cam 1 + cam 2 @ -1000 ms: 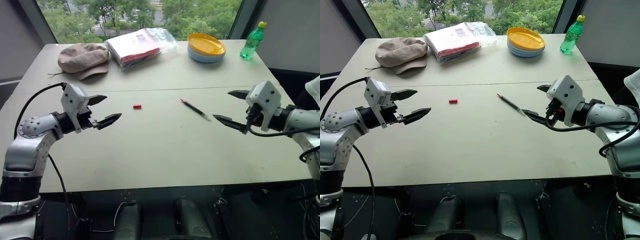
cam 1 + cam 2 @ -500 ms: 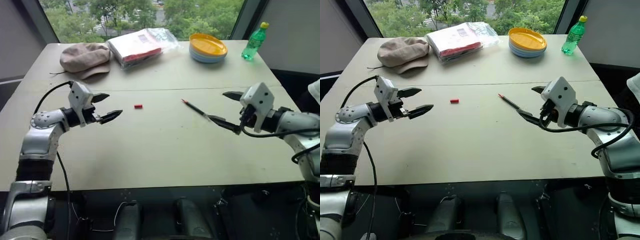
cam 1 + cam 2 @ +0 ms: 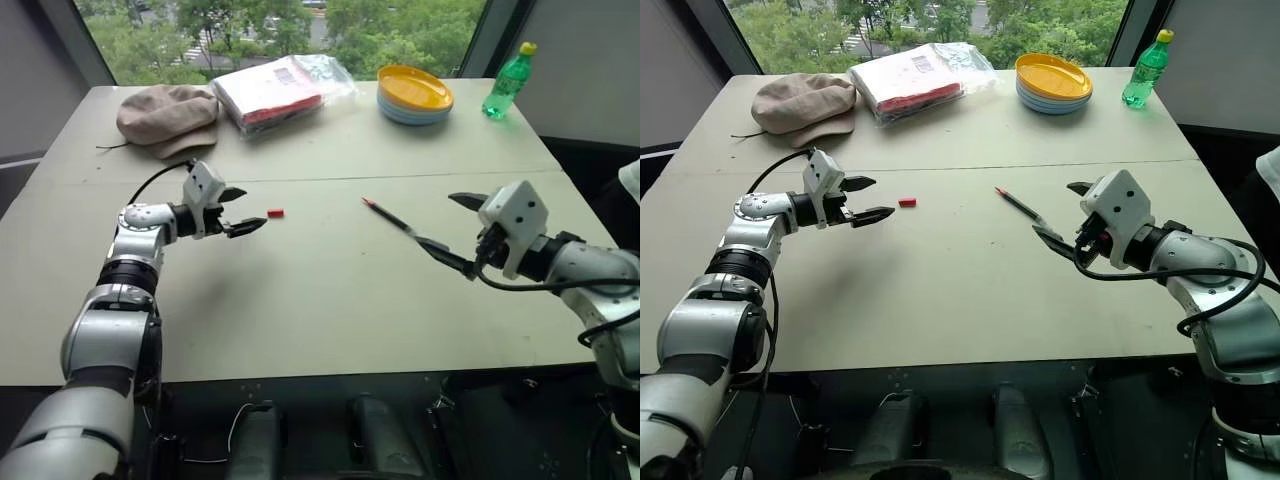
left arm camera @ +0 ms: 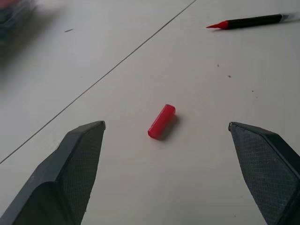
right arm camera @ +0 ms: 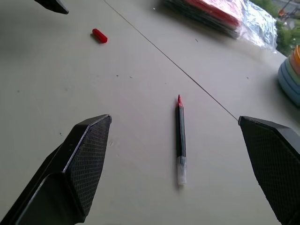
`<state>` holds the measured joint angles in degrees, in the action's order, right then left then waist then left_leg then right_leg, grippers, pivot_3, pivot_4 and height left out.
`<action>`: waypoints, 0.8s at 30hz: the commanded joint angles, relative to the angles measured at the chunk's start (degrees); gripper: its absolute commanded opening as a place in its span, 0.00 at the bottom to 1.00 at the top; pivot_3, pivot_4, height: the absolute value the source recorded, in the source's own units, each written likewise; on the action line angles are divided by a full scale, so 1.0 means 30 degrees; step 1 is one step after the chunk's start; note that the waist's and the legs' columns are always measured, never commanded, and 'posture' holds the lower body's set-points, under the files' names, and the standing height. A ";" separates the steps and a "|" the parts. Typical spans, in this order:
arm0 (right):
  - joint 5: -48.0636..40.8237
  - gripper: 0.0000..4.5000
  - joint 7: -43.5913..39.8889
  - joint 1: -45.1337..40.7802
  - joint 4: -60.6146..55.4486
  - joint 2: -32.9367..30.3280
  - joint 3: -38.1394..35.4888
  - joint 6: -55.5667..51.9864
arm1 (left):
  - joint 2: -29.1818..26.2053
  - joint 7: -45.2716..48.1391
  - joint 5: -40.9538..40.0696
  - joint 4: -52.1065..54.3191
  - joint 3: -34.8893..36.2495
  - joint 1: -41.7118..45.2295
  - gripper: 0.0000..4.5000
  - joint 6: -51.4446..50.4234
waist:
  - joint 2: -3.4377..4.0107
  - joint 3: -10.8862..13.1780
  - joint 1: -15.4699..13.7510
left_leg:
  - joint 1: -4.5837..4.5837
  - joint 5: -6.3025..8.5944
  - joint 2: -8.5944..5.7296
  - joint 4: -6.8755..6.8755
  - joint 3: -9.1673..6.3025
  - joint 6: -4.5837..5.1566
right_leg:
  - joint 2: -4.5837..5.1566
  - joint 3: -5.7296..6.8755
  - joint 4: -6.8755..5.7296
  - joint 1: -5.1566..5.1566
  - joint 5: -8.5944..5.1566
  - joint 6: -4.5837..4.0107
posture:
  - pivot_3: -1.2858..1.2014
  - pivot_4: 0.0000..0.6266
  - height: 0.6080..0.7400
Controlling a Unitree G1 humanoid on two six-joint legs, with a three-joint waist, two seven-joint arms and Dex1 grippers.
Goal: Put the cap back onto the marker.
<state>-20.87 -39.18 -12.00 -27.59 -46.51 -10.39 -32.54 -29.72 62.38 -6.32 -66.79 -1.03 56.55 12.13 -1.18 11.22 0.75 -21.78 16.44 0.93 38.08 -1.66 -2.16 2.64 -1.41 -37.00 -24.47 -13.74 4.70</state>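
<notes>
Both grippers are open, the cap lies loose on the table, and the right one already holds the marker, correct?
Not quite: the right gripper holds nothing. In the right wrist view the marker lies on the table between its open fingers. The rest stands.

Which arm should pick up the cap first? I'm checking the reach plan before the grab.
Left. The left tool is open, just short of the cap, which lies between its fingers in the left wrist view. The right tool, also open, sits by the marker, farther from the cap.

Bench point(image 3: 940, 290): cap point(image 3: 907, 202) just beside open left hand point(image 3: 866, 200); marker point(image 3: 1020, 205) right of cap, near open right hand point(image 3: 1064, 216).
</notes>
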 commanded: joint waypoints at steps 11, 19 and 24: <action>-0.0166 1.00 0.1416 0.1506 -0.2379 0.0178 -0.1851 -0.0672 | 0.1032 -0.1943 0.2312 -0.2371 0.0077 0.1870 0.98 0.0378 | -0.0004 -0.0001 -0.0020 | -0.0005 0.0000 -0.0002 0.0003 -0.0004 -0.0001 | -0.0001 0.0005 -0.0004 0.0000 0.0000 0.0003 | 0.52 0.24 1.00; -0.0246 1.00 0.1920 0.2296 -0.3340 0.0196 -0.2541 -0.1123 | 0.1644 -0.2742 0.3198 -0.2836 0.0061 0.2090 0.98 -0.0078 | -0.0006 -0.0001 0.0002 | -0.0008 0.0000 -0.0003 0.0010 -0.0008 0.0000 | -0.0002 0.0006 -0.0008 0.0000 0.0001 0.0004 | 0.52 0.24 1.00; -0.0270 1.00 0.2084 0.2702 -0.3853 0.0134 -0.2964 -0.1462 | 0.2003 -0.3000 0.3631 -0.2993 -0.0027 0.2030 0.98 -0.0369 | -0.0006 -0.0002 -0.0020 | -0.0005 0.0000 -0.0003 0.0010 -0.0009 -0.0001 | -0.0002 0.0006 -0.0014 0.0000 0.0001 0.0005 | 0.52 0.24 1.00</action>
<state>-21.14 -33.45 -3.90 -36.79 -46.05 -17.09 -36.94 -23.74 53.82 4.10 -75.88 -1.26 61.35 11.27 -1.20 11.21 0.69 -21.79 16.44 0.92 38.11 -1.69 -2.16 2.64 -1.39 -37.04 -24.47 -13.73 4.72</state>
